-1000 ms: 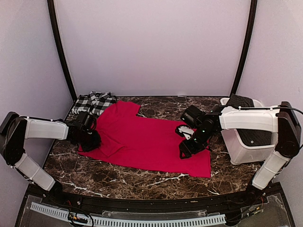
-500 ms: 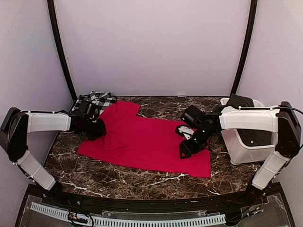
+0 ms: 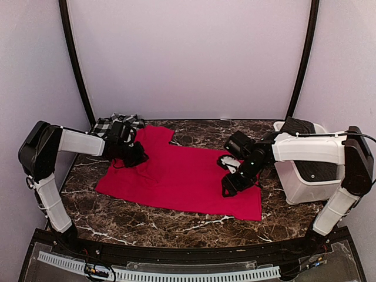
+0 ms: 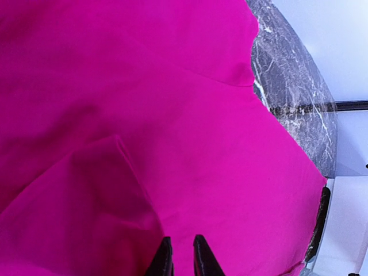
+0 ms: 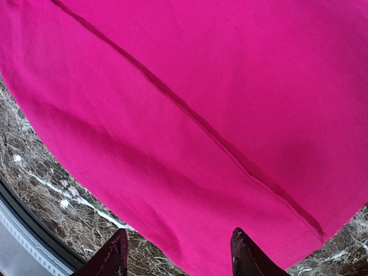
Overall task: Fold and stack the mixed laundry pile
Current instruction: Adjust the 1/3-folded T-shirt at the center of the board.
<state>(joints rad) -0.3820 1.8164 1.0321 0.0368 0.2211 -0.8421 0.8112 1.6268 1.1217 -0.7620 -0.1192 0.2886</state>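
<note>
1. Your left claw (image 3: 136, 156) is pinched nearly shut on a fold of the red shirt (image 3: 182, 176), with the checked garment (image 3: 117, 124) just behind.
2. The shirt's long axis runs left-right across the counter (image 3: 176, 226).
3. Your right claw (image 3: 230, 185) gapes wide over the shirt's right end.

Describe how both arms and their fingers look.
The left arm and right arm share white tubular links with black joints and wrists. The fingers are dark, slim and tapered. A thin black cable runs by the right arm's elbow.
</note>
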